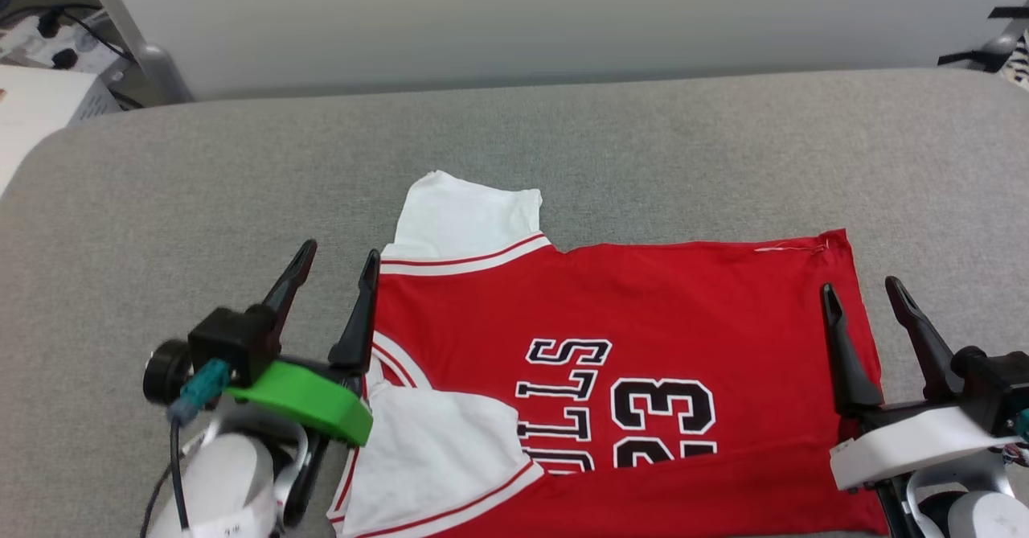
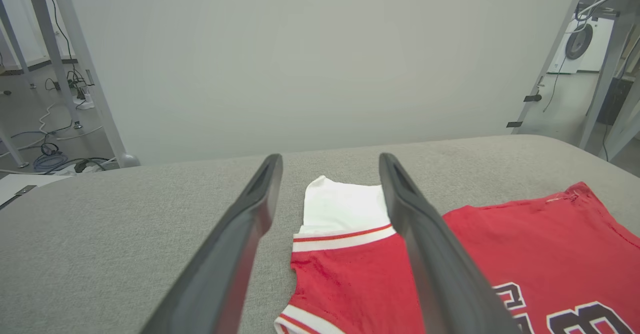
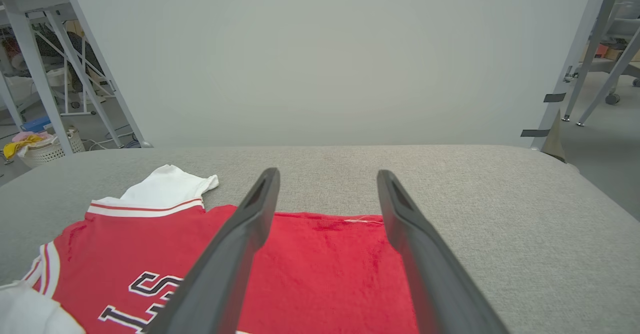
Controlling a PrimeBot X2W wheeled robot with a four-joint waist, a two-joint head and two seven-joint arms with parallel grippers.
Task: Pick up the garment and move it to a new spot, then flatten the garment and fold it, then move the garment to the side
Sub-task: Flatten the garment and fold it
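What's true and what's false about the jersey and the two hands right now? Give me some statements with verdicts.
The jersey lies on the grey surface. True.
The left hand grips a sleeve. False: it is open, holding nothing.
The right hand is open. True.
The far sleeve is red. False: it is white.
The jersey is crumpled in a ball. False: it lies spread out.

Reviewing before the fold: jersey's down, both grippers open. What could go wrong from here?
1. The near sleeve lies flopped over the print; folding the jersey now would likely trap that crease.
2. The left gripper and right gripper each straddle an edge, one finger over cloth, one over table; closing may catch only a thin bit and slip.
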